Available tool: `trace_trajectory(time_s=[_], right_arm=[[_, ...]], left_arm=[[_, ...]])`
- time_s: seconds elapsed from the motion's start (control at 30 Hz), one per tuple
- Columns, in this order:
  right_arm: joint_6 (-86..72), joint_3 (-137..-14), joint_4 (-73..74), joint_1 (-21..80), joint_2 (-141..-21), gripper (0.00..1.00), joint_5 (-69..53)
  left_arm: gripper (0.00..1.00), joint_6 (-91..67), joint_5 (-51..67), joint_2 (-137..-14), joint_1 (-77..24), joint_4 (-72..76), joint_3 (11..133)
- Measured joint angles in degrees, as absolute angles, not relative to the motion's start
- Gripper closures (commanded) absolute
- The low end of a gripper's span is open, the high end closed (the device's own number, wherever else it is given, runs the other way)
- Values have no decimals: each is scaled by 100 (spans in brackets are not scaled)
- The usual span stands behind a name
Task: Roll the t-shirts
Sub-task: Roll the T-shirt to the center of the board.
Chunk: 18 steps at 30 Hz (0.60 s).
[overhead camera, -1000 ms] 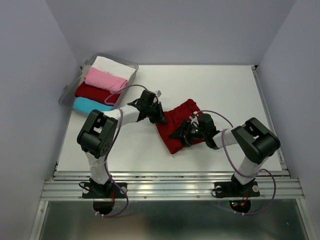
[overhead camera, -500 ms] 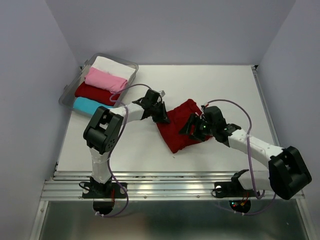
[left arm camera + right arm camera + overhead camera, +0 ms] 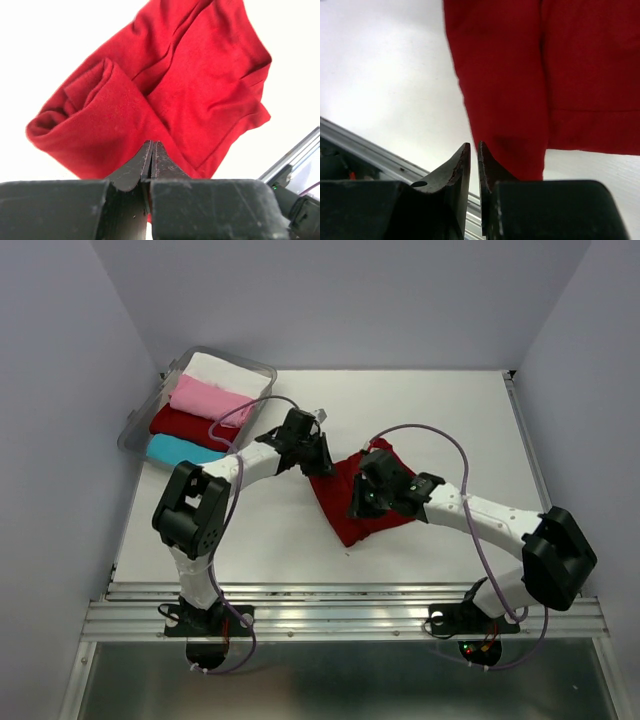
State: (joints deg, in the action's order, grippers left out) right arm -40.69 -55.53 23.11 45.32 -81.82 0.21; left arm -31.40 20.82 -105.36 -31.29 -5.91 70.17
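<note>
A large dark red t-shirt point(image 3: 372, 525) lies crumpled in the middle of the white table; its far end is loosely rolled point(image 3: 85, 110). My left gripper point(image 3: 322, 466) sits at the shirt's upper-left corner, jaws pressed together point(image 3: 151, 144) with a strip of red cloth showing between them. My right gripper point(image 3: 358, 506) hangs over the middle of the shirt. Its jaws point(image 3: 474, 145) stand together with only a thin slit, right at a cloth edge point(image 3: 500, 100); whether cloth is caught there does not show.
A clear plastic tub point(image 3: 135, 425) at the back left holds rolled white point(image 3: 225, 373), pink point(image 3: 210, 400), dark red point(image 3: 185, 425) and cyan point(image 3: 180, 450) t-shirts. An aluminium rail point(image 3: 340, 605) runs along the table's near edge. Grey walls close in both sides.
My right arm rose a little and turned over the shirt, and its jaws went from open to shut. The left gripper stayed at the shirt's corner.
</note>
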Motion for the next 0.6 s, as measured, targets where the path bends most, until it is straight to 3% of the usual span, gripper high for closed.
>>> trace_trajectory(time_s=[0.37,0.6], right_arm=[[-4075,-5127,2115,4534,-9048,87,482],[-4071,-5135,2257,4598,-8731,87,683]], left_arm=[[92,-3094,1988,-10530,-2724,-506,6700],[92,-3028,1990,-10777,-2764,-504,6654]])
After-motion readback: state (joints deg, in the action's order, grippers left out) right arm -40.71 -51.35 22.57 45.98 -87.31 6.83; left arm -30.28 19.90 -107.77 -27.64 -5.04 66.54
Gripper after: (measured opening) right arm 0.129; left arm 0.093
